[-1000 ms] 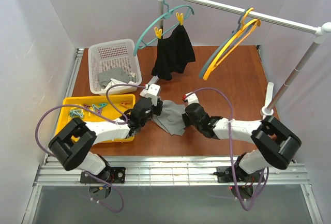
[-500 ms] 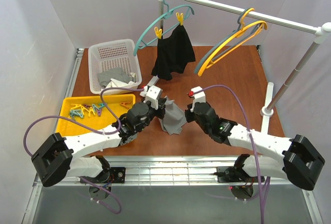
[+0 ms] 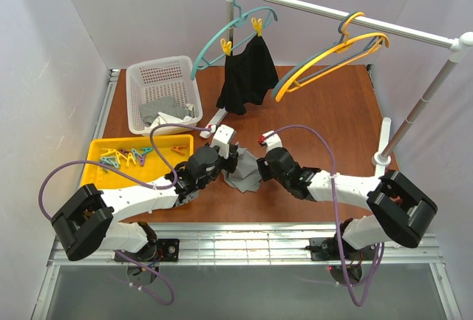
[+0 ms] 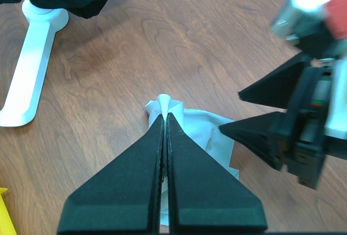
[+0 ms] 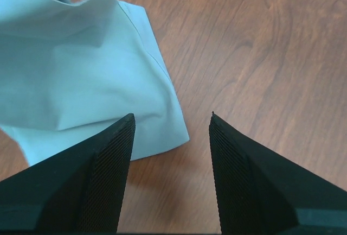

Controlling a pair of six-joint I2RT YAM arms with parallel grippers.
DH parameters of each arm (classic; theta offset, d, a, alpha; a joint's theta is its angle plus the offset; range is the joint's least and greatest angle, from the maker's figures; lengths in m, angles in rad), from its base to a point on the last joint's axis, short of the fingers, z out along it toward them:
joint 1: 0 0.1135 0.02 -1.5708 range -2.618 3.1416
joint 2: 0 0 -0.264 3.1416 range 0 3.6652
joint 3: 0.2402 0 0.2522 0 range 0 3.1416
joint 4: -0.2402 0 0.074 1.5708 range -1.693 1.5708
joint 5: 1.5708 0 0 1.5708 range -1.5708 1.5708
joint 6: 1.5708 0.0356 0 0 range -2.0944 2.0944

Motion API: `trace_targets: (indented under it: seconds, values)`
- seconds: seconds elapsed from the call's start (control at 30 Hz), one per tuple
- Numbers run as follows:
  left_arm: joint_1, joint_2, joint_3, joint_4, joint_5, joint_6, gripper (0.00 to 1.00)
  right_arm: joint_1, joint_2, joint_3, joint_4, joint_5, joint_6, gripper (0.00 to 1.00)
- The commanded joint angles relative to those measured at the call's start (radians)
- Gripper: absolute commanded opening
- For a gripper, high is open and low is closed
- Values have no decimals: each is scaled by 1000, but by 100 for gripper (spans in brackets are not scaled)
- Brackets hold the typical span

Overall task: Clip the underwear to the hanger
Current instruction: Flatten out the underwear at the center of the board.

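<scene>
- Near the middle of the wooden table (image 3: 325,128), between the two arms, the underwear (image 3: 244,174) lies as a soft, pale grey heap of smooth cloth with folds and one hemmed edge.
- The left gripper (image 4: 165,116) has its flat black wedge-shaped fingers pressed tight together on the underwear (image 4: 203,132); a small tuft of the cloth peeks out past the tips.
- The right gripper (image 5: 171,115) is released, with bare reddish wood grain showing in the gap between its ribbed black fingers.
- One of its fingers overlaps the lower edge of the underwear (image 5: 81,67) in the wrist view; whether it touches the cloth cannot be told.
- From the left wrist, the right gripper (image 4: 230,112) shows as two spread black points just beside the cloth.
- The hanger (image 3: 318,65), thin yellow-orange plastic with a curved hook, hangs tilted on the white rail (image 3: 310,4), well apart from the underwear, with a grey-blue hanger (image 3: 277,90) close against it.
- Further left on the rail, a teal hanger (image 3: 214,43) with yellow clips holds a black garment (image 3: 247,76).
- A white perforated basket (image 3: 159,76) holding grey cloth and a yellow tray (image 3: 100,148) of coloured clips sit at the left.
</scene>
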Motion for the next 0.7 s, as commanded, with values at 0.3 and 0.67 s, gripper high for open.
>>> trace_targets:
  seconds: [0.3, 0.67]
  values:
    - [-2, -39, -14, -14, -11, 2, 0, -68, 148, -11, 103, -123, 6, 40]
    - [-2, -49, -26, -4, -30, 5, 0, -73, 203, 1, 102, -136, 8, 1]
